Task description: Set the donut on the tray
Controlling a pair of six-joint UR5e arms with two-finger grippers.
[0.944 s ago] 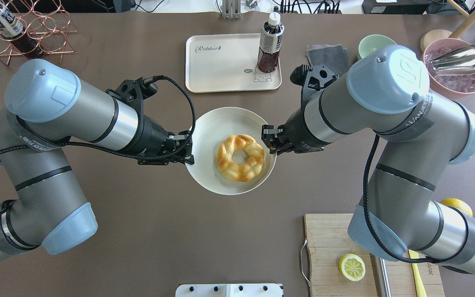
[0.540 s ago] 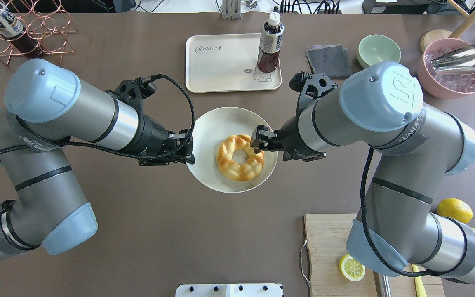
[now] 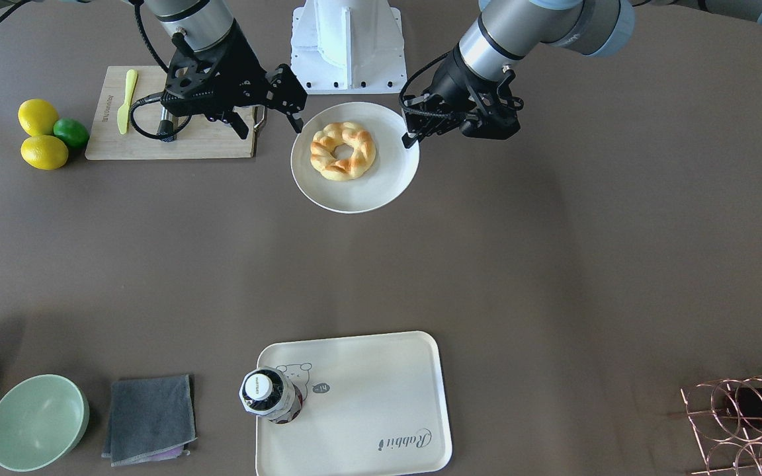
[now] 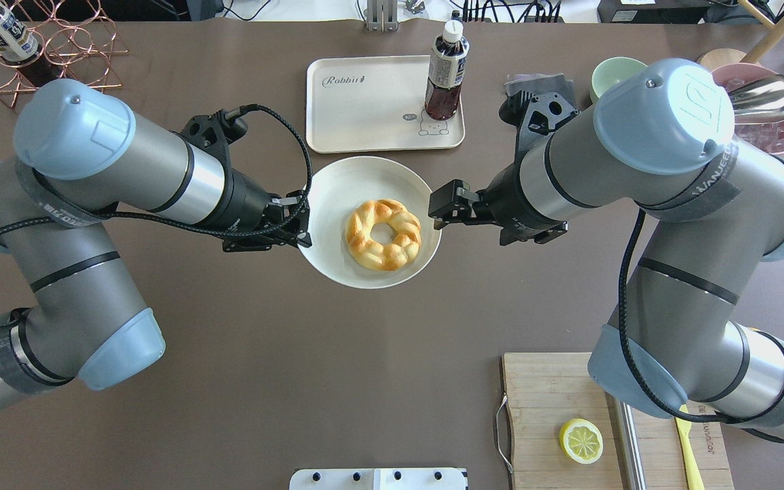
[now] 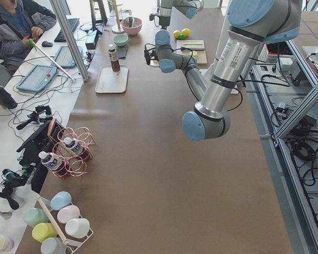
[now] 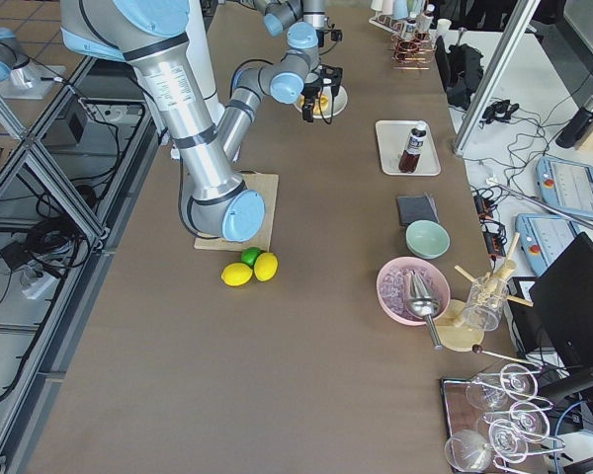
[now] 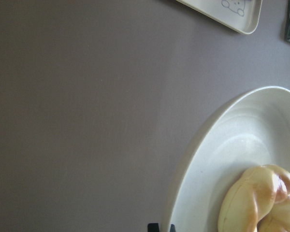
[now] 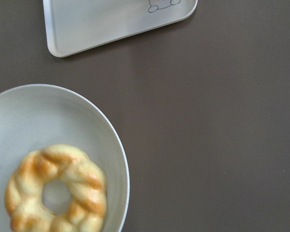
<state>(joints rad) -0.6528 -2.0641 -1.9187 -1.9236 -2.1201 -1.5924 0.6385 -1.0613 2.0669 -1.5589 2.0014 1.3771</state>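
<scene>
Donut (image 4: pixel 383 234) lies flat, hole up, in the round white plate (image 4: pixel 358 178), a little off the middle toward the right arm's side. It is not on the tray (image 4: pixel 365 102), which sits farther from the robot than the plate, with bare table showing between the two in the wrist views. A dark bottle (image 4: pixel 445 75) stands upright on the tray's right-hand part, beside the small cartoon print. The left gripper (image 4: pixel 302 228) is clamped on the plate's left rim, and its wrist view shows dark fingertips (image 7: pixel 153 228) right at that rim. The right gripper (image 4: pixel 438 207) hovers at the plate's right rim, fingers apart, gripping nothing and clear of the donut.
</scene>
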